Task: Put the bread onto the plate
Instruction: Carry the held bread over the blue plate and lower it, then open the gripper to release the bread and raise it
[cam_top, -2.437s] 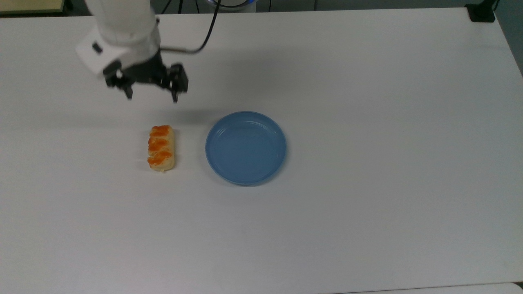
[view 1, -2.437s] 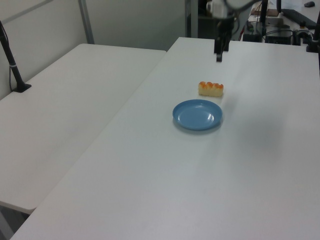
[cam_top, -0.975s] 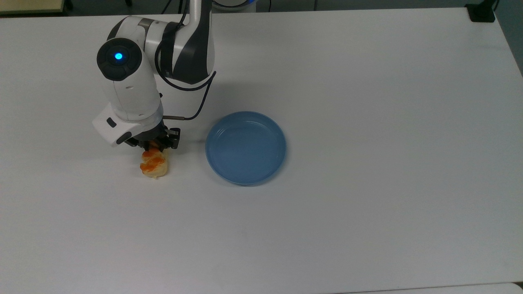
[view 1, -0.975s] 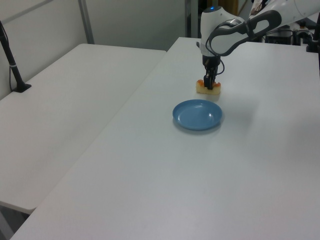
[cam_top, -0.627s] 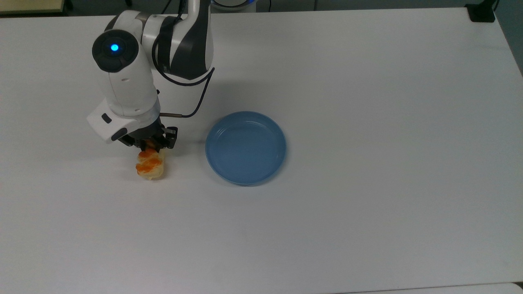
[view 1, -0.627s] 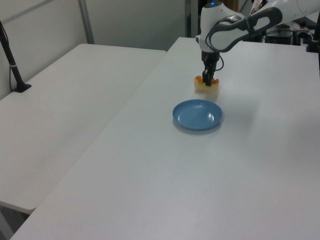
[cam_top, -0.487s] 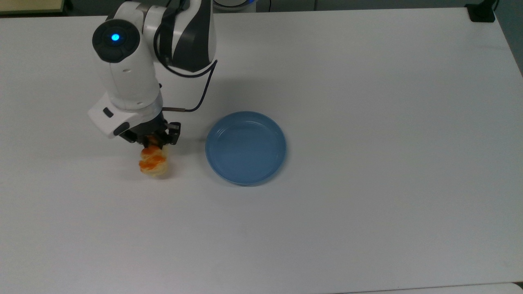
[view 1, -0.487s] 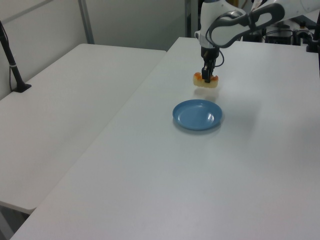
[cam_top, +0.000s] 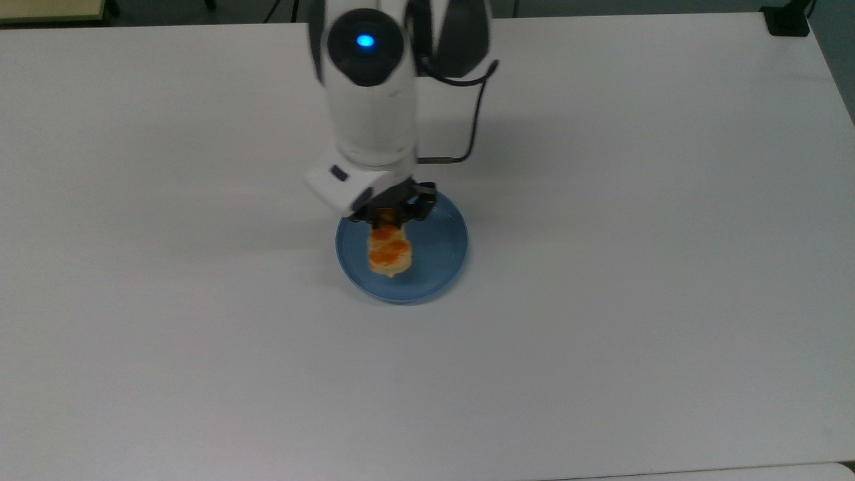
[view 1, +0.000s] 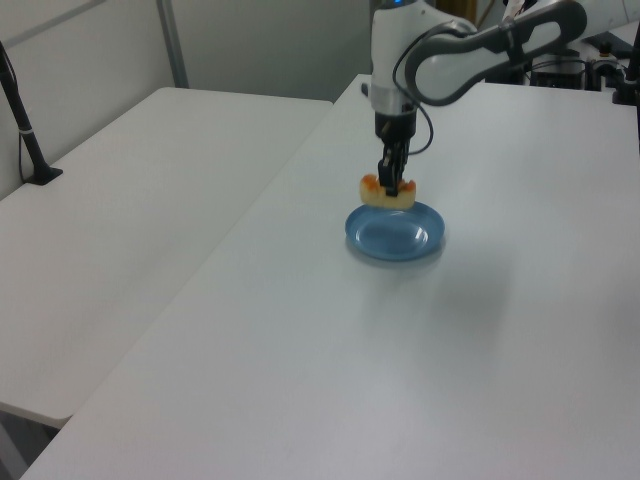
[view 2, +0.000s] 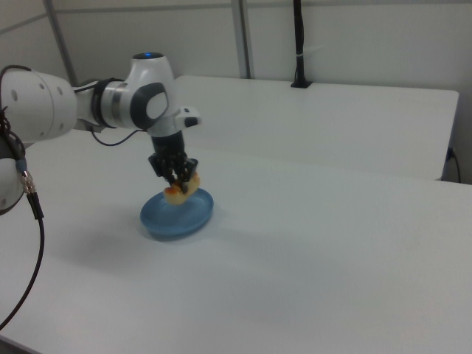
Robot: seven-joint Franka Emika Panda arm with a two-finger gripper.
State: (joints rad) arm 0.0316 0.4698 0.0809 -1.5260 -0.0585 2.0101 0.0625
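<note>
Above the blue plate (cam_top: 441, 267), the gripper (cam_top: 391, 215) is gripping the bread (cam_top: 389, 252) around its middle, its fingers clenched on it; the roll is hanging clear of the plate's floor over the white table (cam_top: 601, 334).

Pale-yellow bread (cam_top: 389, 252) with glossy orange-brown lumps, plain blue plate (cam_top: 446, 250), black claw (cam_top: 394, 215), white arm (cam_top: 371, 113) with dark grey joints, plain white desk (cam_top: 601, 300)
</note>
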